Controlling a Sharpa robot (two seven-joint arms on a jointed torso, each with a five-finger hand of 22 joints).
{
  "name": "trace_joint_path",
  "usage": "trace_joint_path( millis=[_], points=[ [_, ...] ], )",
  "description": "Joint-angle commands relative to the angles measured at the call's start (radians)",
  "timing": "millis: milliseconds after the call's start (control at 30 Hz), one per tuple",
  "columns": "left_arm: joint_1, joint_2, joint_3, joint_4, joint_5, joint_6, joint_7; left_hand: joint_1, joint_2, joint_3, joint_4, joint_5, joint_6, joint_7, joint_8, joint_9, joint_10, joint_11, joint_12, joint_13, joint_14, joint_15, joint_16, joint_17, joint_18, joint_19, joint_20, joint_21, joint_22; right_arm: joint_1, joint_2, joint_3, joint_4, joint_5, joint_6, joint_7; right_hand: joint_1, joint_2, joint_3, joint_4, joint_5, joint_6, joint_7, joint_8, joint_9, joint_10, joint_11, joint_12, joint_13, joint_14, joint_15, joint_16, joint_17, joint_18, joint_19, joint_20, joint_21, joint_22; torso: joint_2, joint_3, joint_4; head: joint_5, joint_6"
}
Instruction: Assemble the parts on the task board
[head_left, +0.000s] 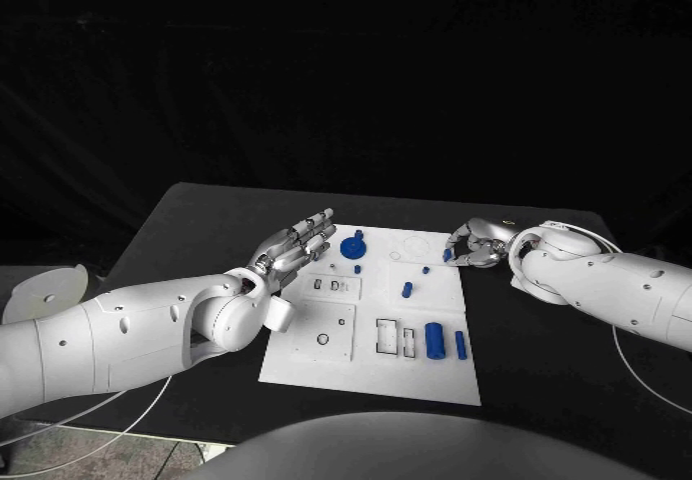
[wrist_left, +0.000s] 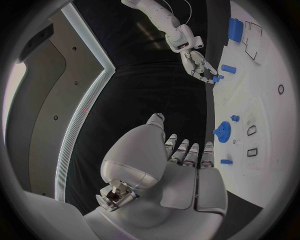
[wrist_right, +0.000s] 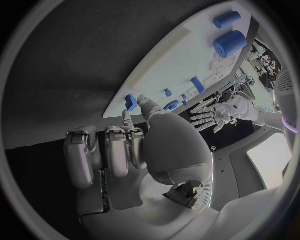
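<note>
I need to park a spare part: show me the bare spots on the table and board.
Free: black table behind the left hand; table between the board's right edge and the right arm; the task board near strip. Crowded: the far half with the gear and small blue parts, and by the right hand.

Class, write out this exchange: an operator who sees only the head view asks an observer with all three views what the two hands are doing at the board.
Operator: Is the right hand on a part?
Observer: Left wrist view: its fingers point at a small blue part on the board's edge.
Operator: Gripped?
Observer: Right wrist view: one fingertip sits beside the part, the others curled short of it; grip unclear.
Operator: And the left hand?
Observer: Left wrist view: fingers straight, nothing between them.
</note>
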Motion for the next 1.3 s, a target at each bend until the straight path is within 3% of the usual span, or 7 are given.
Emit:
trace_joint_path(
  millis=[33, 300, 967, 1300],
  points=[
    [0.0, 0.002, 0.001, 0.001, 0.0, 0.02, 0.005, 0.011, 0.002, 0.002, -0.002, 0.004, -0.001, 0.005, 0.005, 0.001, -0.001, 0.004, 0.006, 0.001, 0.0, 0.009, -0.002, -0.001, -0.001, -0.001, 0.009, -0.006, -0.001, -0.001, 0.003, 0.0, -0.003, 0.001, 0.025, -0.004, 0.02, 0.0, 0.001, -0.011, 0.021, -0.002, -0.004, -0.006, 0.005, 0.105, -0.004, 0.004, 0.263, 0.106, -0.006, 0.003, 0.263, -0.007, 0.104, -0.009, 0.004, 0.263, 0.0, 0.0004, -0.0006, 0.003, 0.0],
    [0.0, 0.002, 0.001, 0.001, 0.0, 0.021, 0.004, 0.011, 0.002, 0.003, -0.002, 0.004, -0.001, 0.007, 0.005, 0.001, -0.001, 0.004, 0.006, 0.001, 0.0, 0.009, -0.002, -0.001, -0.001, -0.001, 0.009, -0.006, -0.001, -0.001, 0.011, 0.0, -0.012, -0.002, 0.024, -0.005, 0.036, 0.003, 0.009, -0.023, 0.085, -0.008, -0.001, -0.008, 0.018, 0.105, -0.002, 0.004, 0.263, 0.106, -0.005, 0.003, 0.263, -0.007, 0.104, -0.009, 0.004, 0.263, 0.0, 0.0002, -0.001, 0.003, 0.0],
    [0.0, 0.002, 0.001, 0.001, 0.0, 0.025, -0.001, 0.011, 0.002, 0.003, -0.002, 0.004, -0.001, 0.009, 0.005, 0.001, -0.001, 0.004, 0.006, 0.001, 0.0, 0.01, -0.002, -0.001, -0.001, -0.001, 0.009, -0.006, -0.001, -0.015, 0.035, 0.0, -0.04, -0.007, -0.013, 0.01, 0.04, 0.009, 0.015, -0.025, 0.086, -0.004, 0.002, -0.006, 0.026, 0.105, 0.0, 0.004, 0.263, 0.106, -0.003, 0.003, 0.263, -0.007, 0.104, -0.007, 0.004, 0.263, -0.001, 0.0001, -0.0014, 0.008, 0.0],
    [0.0, 0.002, 0.001, 0.001, 0.0, 0.026, -0.003, 0.011, 0.002, 0.004, -0.002, 0.004, 0.001, 0.01, 0.006, 0.002, -0.001, 0.004, 0.006, 0.001, 0.0, 0.01, -0.002, -0.001, -0.001, 0.0, 0.01, -0.006, -0.001, -0.018, 0.035, 0.0, -0.039, -0.007, -0.073, 0.027, 0.074, 0.044, 0.033, -0.047, 0.098, 0.08, 0.002, 0.067, 0.096, 0.105, 0.001, 0.004, 0.263, 0.106, -0.001, 0.003, 0.263, -0.007, 0.104, -0.005, 0.004, 0.263, -0.001, 0.0004, -0.001, 0.009, 0.0]
  ],
)
